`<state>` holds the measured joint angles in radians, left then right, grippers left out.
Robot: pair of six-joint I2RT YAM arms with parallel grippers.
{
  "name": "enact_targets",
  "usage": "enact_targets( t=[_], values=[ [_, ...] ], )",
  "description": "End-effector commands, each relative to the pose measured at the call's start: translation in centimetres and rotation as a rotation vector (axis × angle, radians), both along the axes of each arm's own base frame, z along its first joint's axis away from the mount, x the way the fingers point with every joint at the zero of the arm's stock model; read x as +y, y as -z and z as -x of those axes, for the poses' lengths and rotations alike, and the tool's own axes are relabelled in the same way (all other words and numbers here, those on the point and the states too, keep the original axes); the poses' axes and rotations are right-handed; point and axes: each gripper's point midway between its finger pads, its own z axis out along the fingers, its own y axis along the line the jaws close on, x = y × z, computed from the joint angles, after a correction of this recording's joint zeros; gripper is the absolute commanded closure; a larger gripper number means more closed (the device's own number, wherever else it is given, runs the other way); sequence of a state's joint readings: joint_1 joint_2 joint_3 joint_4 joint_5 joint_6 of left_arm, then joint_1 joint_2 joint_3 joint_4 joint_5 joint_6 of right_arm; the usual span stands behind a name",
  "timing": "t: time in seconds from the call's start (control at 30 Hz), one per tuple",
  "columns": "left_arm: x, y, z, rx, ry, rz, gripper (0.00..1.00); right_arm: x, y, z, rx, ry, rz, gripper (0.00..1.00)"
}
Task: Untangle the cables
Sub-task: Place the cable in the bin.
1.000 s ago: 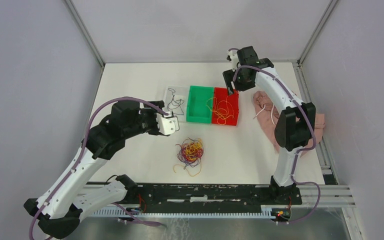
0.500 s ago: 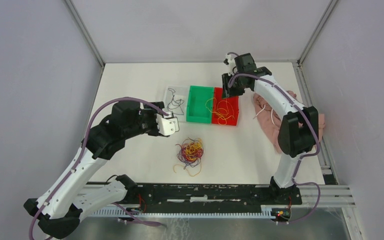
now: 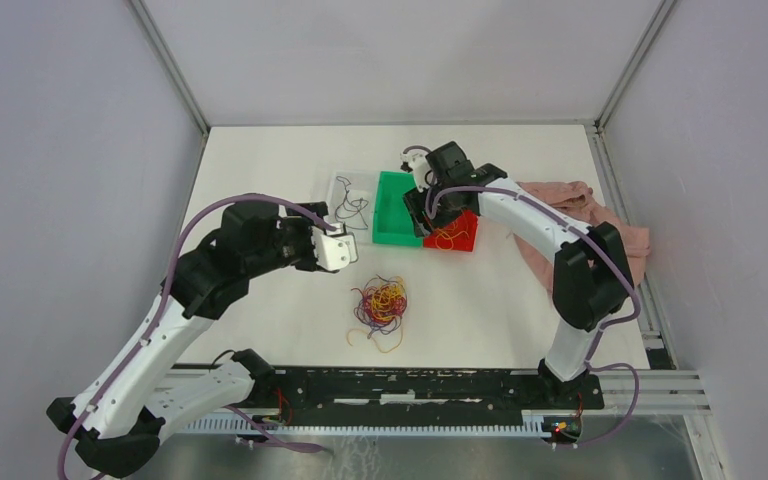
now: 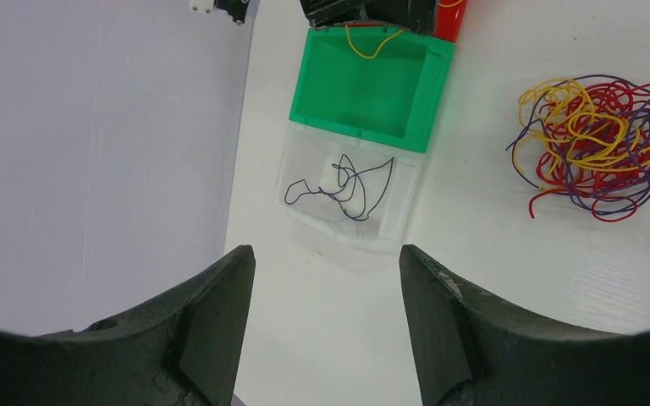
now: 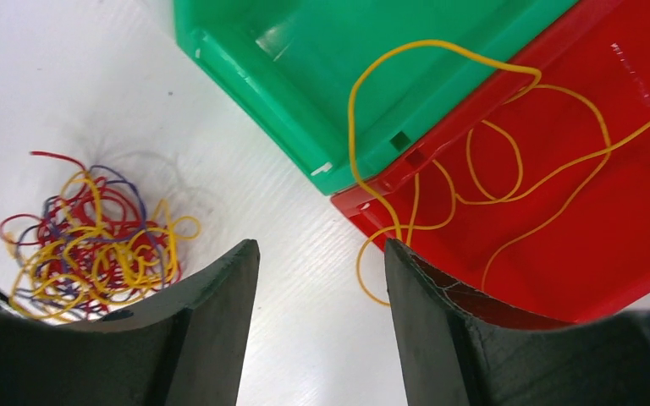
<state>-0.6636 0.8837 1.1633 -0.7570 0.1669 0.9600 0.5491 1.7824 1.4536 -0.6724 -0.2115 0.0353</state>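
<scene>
cables [image 3: 384,304]: tangled heap on bench [image 3: 480,300], well apart from both pincers
right pincer [image 5: 317,254]: wide, empty, above yellow strands [image 5: 352,135] straddling green bin [image 5: 347,51] and red bin [image 5: 609,211]
left pincer [image 4: 322,254]: wide, empty, near clear bin [image 4: 347,237]

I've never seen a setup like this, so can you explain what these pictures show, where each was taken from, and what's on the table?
Two white-and-black robot arms are bolted to a white table. One picture looks down from above; the other two come from cameras on each wrist. On the table lie a loose tangle of yellow, red and purple cables, a clear plastic bin holding one dark cable, a green plastic bin, a red plastic bin with yellow cables, and a crumpled pink cloth. The left tool and the right tool are both open and hold nothing; the right one hovers over the green and red bins.
</scene>
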Motion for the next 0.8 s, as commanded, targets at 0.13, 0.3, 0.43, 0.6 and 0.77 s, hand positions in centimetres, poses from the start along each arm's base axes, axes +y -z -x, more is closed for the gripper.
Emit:
enact_targets(
  t=[0.13, 0.3, 0.43, 0.6, 0.77],
  values=[
    [-0.2, -2.2, 0.1, -0.051, 0.009, 0.036, 0.29, -1.0, 0.3, -3.5, -0.142, 0.024, 0.132, 0.39],
    [-0.1, -2.2, 0.0, -0.049, 0.006, 0.036, 0.29, -1.3, 1.2, -3.6, -0.141, 0.019, 0.154, 0.44],
    [-0.1, -2.2, 0.0, -0.049, 0.003, 0.037, 0.3, -1.6, 1.2, -4.2, -0.15, 0.067, 0.16, 0.59],
    [0.1, -2.5, 0.1, -0.059, -0.003, 0.04, 0.3, -1.8, 0.7, -4.7, -0.167, 0.1, 0.134, 0.72],
    [0.2, -2.7, 0.1, -0.065, -0.004, 0.042, 0.3, -2.5, 0.9, -5.2, -0.152, 0.134, 0.112, 0.82]
  ],
)
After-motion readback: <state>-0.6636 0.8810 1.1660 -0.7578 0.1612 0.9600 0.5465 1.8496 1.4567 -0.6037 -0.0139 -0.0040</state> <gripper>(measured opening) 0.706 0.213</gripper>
